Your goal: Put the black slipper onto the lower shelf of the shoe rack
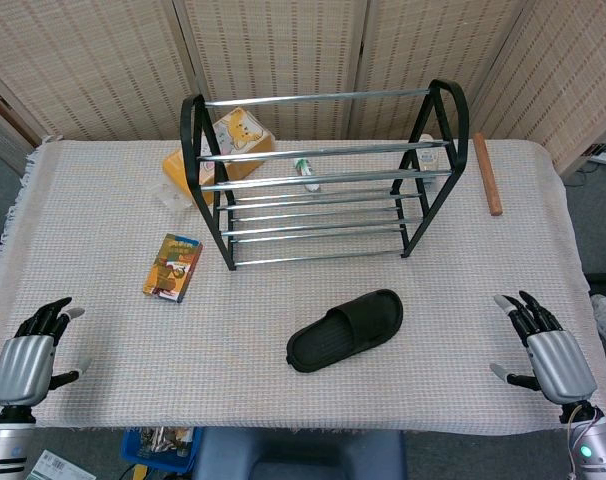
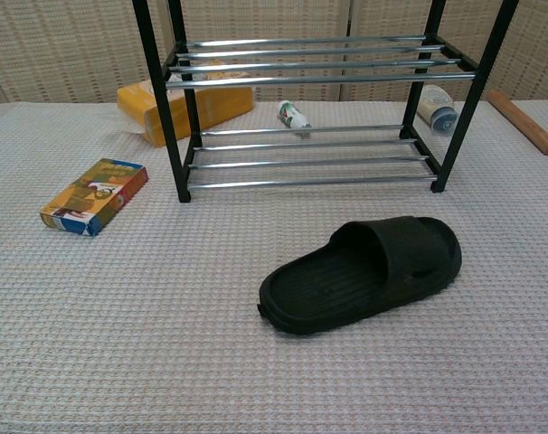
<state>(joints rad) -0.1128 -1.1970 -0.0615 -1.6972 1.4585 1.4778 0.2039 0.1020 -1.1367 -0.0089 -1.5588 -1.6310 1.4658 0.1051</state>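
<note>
Both hands, left hand (image 1: 25, 362) and right hand (image 1: 553, 355), spread empty; black slipper (image 2: 364, 272) shows no legible writing.

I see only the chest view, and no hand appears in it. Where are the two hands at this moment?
Observer: In the head view the left hand hovers over the near left corner of the table, holding nothing, fingers apart.
Operator: And the right one?
Observer: The right hand hovers over the near right corner, also holding nothing, fingers apart.
Operator: Which hand is closer to the black slipper?
Observer: The black slipper lies right of centre, so the right hand looks closer; neither touches it.
Operator: Is something already on the lower shelf?
Observer: From above, the bars of the lower shelf of the shoe rack carry nothing.
</note>
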